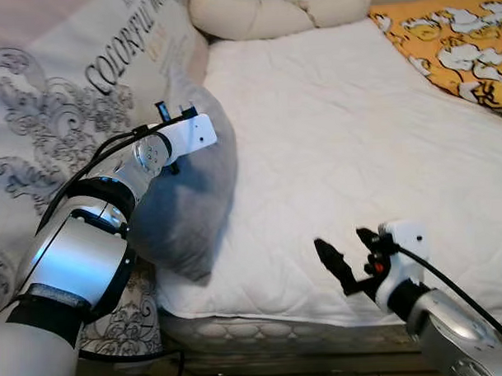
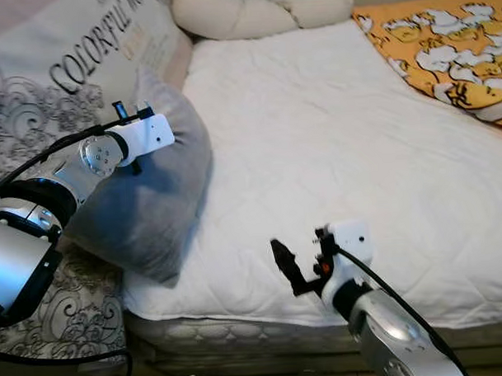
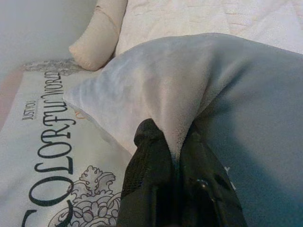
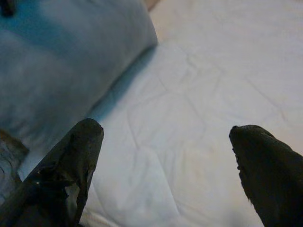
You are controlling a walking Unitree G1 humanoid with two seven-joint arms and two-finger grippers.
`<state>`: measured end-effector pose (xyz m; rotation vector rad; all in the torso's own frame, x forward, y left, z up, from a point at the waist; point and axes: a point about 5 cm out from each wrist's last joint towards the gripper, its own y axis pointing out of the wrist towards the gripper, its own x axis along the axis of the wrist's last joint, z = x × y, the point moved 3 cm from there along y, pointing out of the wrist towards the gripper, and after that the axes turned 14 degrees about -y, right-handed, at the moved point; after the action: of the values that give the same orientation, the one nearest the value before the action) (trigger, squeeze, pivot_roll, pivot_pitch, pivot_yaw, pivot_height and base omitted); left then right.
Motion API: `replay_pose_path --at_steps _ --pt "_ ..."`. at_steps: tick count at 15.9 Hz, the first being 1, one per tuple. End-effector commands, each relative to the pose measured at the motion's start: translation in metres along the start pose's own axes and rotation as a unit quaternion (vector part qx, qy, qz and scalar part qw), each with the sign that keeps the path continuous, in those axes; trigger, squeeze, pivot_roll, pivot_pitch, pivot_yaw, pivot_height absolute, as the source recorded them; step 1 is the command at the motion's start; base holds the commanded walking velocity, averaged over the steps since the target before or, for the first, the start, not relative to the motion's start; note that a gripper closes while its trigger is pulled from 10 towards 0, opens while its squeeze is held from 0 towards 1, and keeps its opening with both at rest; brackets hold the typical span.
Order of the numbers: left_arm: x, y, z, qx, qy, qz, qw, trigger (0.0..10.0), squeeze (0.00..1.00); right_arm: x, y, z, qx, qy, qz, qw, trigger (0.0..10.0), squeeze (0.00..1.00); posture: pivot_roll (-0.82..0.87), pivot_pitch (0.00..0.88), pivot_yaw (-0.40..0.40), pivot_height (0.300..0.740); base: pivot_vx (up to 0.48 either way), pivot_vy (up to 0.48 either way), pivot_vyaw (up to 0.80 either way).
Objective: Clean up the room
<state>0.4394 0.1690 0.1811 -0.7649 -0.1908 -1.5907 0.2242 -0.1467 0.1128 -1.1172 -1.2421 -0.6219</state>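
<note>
Here the soft grey velvety pillow [image 1: 190, 207] bunches into a peak, pinched by the left gripper [image 3: 176, 156] beside the quilted white bed [image 1: 348, 143]; the right gripper [image 4: 165, 156] gapes above the bed.

A bed with a white quilted mattress cover [image 1: 340, 152] spreads across the scene, its near edge running along the bottom. On its left side lies a grey pillow [image 1: 190, 207], leaning against a large printed cushion [image 1: 58, 104] lettered "COLORFUL". At the far end a cream bolster [image 1: 270, 12] lies across the head, and an orange patterned blanket [image 1: 452, 41] covers the far right corner.
</note>
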Motion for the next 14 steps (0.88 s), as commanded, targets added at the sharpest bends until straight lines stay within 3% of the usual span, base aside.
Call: replay_pose_path --at_steps 1,2,4,7,9,11,12,14 --pt "-0.007 -0.003 0.013 0.030 -0.012 0.006 0.999 10.0 0.14 0.007 -0.003 0.005 0.010 -0.001 -0.009 1.000 10.0 1.00 -0.36 0.101 0.145 0.740 0.000 0.000 0.00" --pt "-0.017 -0.005 0.013 0.037 -0.021 0.023 0.999 10.0 1.00 0.011 -0.005 0.010 0.032 -0.001 -0.013 0.999 10.0 1.00 -0.37 0.104 0.143 0.740 0.000 0.000 0.00" --pt "-0.020 -0.006 0.014 0.040 -0.024 0.030 0.998 10.0 1.00 0.013 -0.005 0.012 0.046 0.003 -0.018 0.999 10.0 1.00 -0.36 0.103 0.144 0.740 0.000 0.000 0.00" --pt "-0.041 -0.012 0.019 0.046 -0.035 0.069 0.996 10.0 1.00 0.025 -0.015 0.019 0.136 0.017 -0.050 0.989 10.0 1.00 -0.35 0.096 0.145 0.740 0.000 0.000 0.00" --pt "-0.049 -0.015 0.026 0.056 -0.041 0.083 0.994 10.0 1.00 0.029 -0.017 0.014 0.147 0.011 -0.058 0.987 10.0 1.00 -0.35 0.087 0.147 0.740 0.000 0.000 0.00" --pt "-0.049 -0.019 0.039 0.076 -0.075 0.075 0.991 10.0 1.00 0.033 -0.015 0.007 0.146 0.006 -0.066 0.987 10.0 1.00 -0.33 0.068 0.143 0.740 0.000 0.000 0.00" --pt "-0.045 -0.019 0.042 0.077 -0.100 0.063 0.990 10.0 1.00 0.033 -0.015 0.006 0.144 0.006 -0.068 0.987 10.0 1.00 -0.33 0.064 0.142 0.740 0.000 0.000 0.00" --pt "-0.021 -0.017 0.047 0.052 -0.265 -0.022 0.963 10.0 1.00 0.032 -0.011 -0.002 0.117 0.016 -0.072 0.990 10.0 1.00 -0.27 0.027 0.129 0.740 0.000 0.000 0.00"
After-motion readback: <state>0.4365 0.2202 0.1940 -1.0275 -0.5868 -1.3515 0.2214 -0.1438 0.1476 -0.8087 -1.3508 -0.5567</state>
